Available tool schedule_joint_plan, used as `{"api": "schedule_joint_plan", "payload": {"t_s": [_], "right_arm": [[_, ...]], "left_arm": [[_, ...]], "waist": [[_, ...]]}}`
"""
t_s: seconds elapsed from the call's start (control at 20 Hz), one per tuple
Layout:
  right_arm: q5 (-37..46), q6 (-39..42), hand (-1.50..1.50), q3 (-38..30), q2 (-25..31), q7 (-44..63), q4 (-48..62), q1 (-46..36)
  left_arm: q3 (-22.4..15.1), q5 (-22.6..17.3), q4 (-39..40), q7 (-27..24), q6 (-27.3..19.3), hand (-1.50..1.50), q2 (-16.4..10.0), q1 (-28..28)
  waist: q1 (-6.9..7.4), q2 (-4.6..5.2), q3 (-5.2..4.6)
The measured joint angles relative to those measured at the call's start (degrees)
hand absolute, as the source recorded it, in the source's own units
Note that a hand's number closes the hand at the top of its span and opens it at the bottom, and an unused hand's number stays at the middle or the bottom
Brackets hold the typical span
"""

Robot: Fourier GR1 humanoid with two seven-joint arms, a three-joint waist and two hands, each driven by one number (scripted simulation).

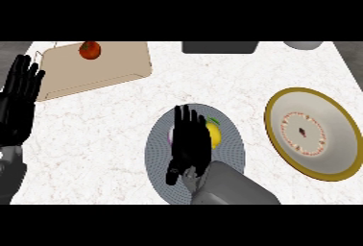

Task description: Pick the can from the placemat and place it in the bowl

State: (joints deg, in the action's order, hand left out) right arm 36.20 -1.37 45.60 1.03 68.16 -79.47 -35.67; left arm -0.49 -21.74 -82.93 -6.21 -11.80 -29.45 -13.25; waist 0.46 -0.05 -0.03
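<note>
The right hand (pixel 190 144) is held open, fingers outstretched, over the grey placemat (pixel 157 154), where the can (pixel 171 136) is largely hidden beneath it beside a yellow fruit (pixel 214 134), while the gold-rimmed bowl (pixel 327 111) is set well apart to the right and the left hand (pixel 18 103) is rested open at the left edge

Setting: a kitchen, observed at the worktop. Evidence: a white marbled counter (pixel 106 125) carries a wooden cutting board (pixel 106 69) with a red tomato (pixel 89 50) near its far edge, a round grey placemat (pixel 157 149) with a yellow fruit (pixel 215 137) on it, and a gold-rimmed bowl (pixel 333 120) off to the right. Along the counter's far edge sit a dark rectangular item (pixel 218 46) and a pale round vessel (pixel 303 44), both cut off by the view, identity not determinable.
</note>
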Motion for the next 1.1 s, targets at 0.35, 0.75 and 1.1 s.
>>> {"api": "schedule_joint_plan", "payload": {"t_s": [0.35,0.75,1.1], "right_arm": [[-1.05,-1.99,-1.5,0.54,-0.09,-1.16,3.96,-0.14],[-1.91,-4.12,-1.5,-1.0,-0.17,-2.5,9.57,0.06],[2.03,-5.51,1.5,-0.6,-0.06,-4.07,9.36,1.05]], "left_arm": [[1.09,0.79,0.26,0.24,0.9,0.0,0.54,-0.54],[1.54,1.61,0.12,1.35,1.23,0.0,1.65,-1.12],[3.16,2.44,0.39,1.11,2.8,0.0,2.13,-0.12]], "waist": [[0.23,0.06,0.01],[0.22,-0.1,0.0],[-0.06,-0.34,-0.01]]}}
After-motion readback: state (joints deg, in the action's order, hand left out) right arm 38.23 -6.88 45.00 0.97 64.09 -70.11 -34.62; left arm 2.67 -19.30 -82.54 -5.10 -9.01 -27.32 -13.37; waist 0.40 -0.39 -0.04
